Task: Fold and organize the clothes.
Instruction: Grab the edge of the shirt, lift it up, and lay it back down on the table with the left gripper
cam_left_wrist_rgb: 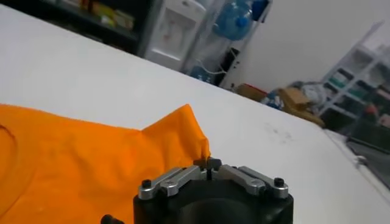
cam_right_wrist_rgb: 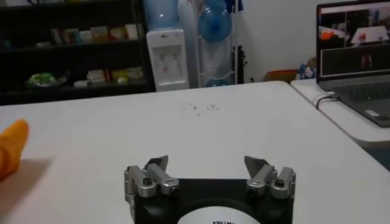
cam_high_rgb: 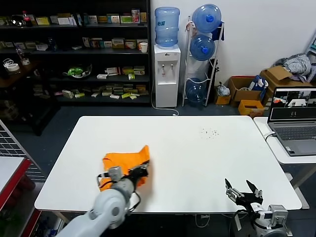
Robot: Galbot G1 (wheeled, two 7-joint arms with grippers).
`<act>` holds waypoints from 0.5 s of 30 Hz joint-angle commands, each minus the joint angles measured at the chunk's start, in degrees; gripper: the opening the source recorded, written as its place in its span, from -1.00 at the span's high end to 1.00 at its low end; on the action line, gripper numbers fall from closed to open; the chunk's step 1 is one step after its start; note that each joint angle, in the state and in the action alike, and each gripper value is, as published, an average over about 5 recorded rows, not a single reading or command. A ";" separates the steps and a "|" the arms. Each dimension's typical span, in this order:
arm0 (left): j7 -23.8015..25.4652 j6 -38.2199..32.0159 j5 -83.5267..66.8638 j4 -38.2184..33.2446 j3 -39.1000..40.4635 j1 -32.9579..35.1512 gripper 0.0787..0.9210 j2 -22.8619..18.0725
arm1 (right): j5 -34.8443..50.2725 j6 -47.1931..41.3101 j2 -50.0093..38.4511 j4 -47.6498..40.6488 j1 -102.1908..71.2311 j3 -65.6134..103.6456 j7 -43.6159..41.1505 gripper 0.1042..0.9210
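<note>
The clothes are one bright orange T-shirt, bunched in a heap on the near left part of the white table. My left gripper sits at the heap's right edge, shut on a puckered fold of the orange cloth. In the left wrist view the closed fingertips pinch the T-shirt just below a raised corner. My right gripper hovers open at the table's near right edge, nothing between its fingers. The right wrist view shows that gripper wide open and the orange T-shirt far off to one side.
A laptop stands on a second white table at the right. Small dark specks lie on the far right part of the main table. A wire rack stands at the left. Shelves and a water dispenser are behind.
</note>
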 commanded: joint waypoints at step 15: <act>-3.17 0.87 2.37 14.71 14.75 -12.39 0.96 -21.97 | 0.16 0.00 1.18 -0.53 -1.19 1.46 -0.08 -0.76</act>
